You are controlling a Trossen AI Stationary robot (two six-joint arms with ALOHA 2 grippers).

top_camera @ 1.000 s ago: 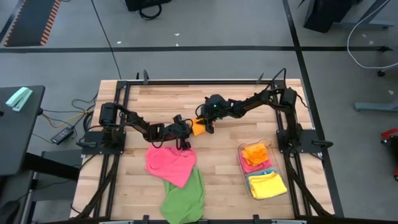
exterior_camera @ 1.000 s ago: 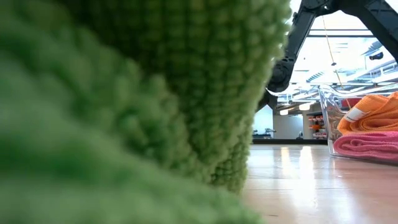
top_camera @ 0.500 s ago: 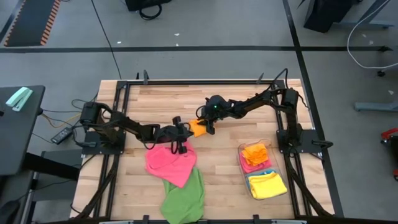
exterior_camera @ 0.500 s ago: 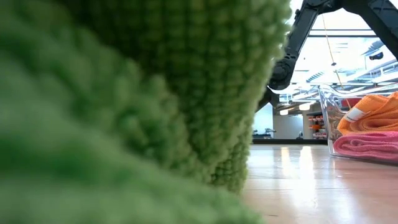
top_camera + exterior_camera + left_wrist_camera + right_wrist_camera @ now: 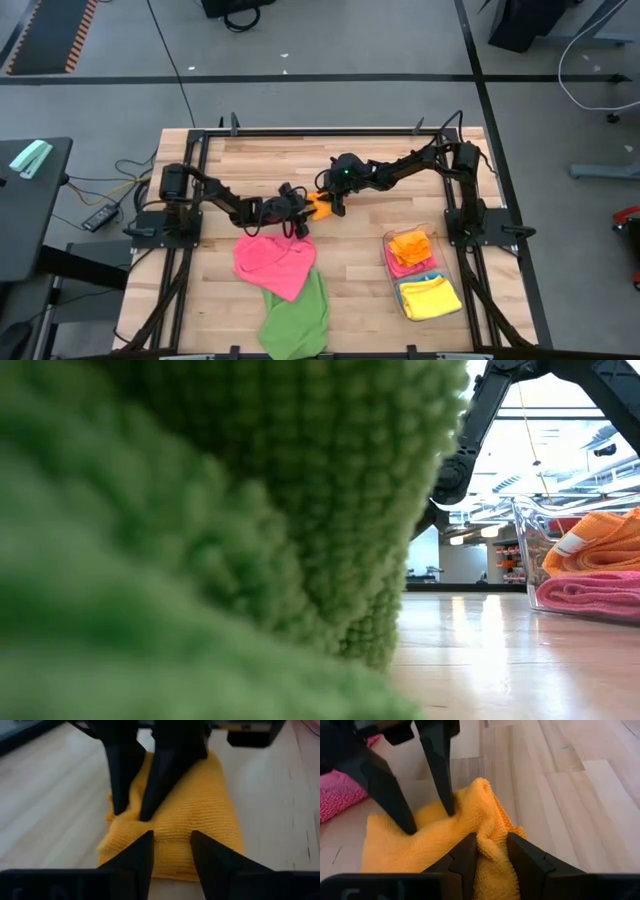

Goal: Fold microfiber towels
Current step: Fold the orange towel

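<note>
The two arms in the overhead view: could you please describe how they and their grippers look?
Both arms are dark, nearly black, built of slim jointed segments on bases at the table's side rails, with black cables trailing from them. The left gripper and the right gripper each end in two flat, matte black fingers that taper to wedge-shaped tips. No markings are readable.

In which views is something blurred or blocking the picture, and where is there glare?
Low view: the green towel sits against the lens, out of focus, filling most of the frame; bright ceiling lights glare behind the clear bin. Left wrist view: the orange towel is sharp, the table around it soft.
</note>
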